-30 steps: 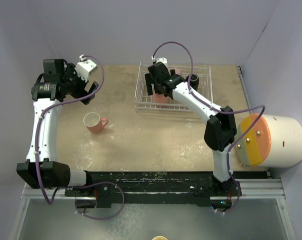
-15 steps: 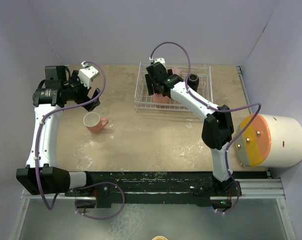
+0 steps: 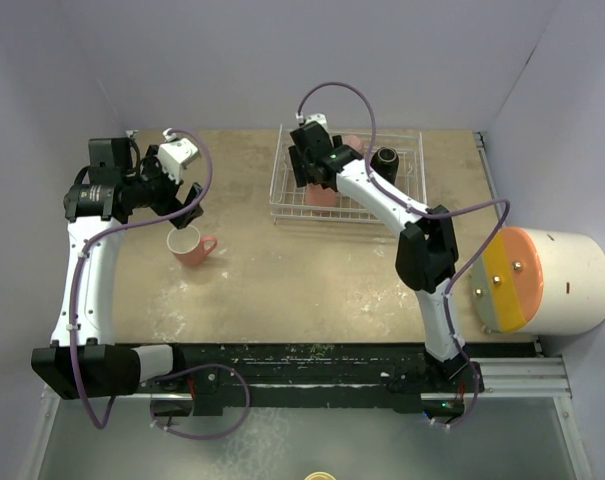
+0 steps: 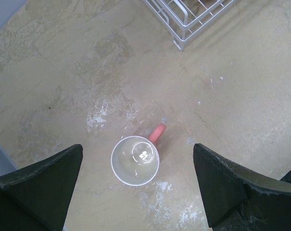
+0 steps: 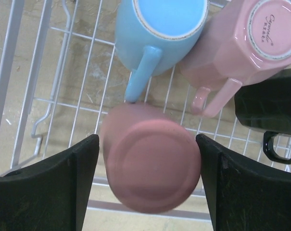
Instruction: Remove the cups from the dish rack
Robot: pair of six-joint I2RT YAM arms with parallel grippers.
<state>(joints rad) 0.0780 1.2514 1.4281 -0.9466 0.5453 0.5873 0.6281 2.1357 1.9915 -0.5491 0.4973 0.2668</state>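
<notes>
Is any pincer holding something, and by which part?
The right pincer is still closing around the upturned pink cup in the dish rack. The left pincer is open, empty.

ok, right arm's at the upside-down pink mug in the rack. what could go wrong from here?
1. The light blue mug has its handle ending right at the upturned pink mug between the right gripper fingers; lifting could drag or tip it in the dish rack.
2. The grip will be on a smooth round wall, so the mug may slip or twist.
3. The open left gripper hangs over the pink mug on the table; setting down there could clash.
</notes>
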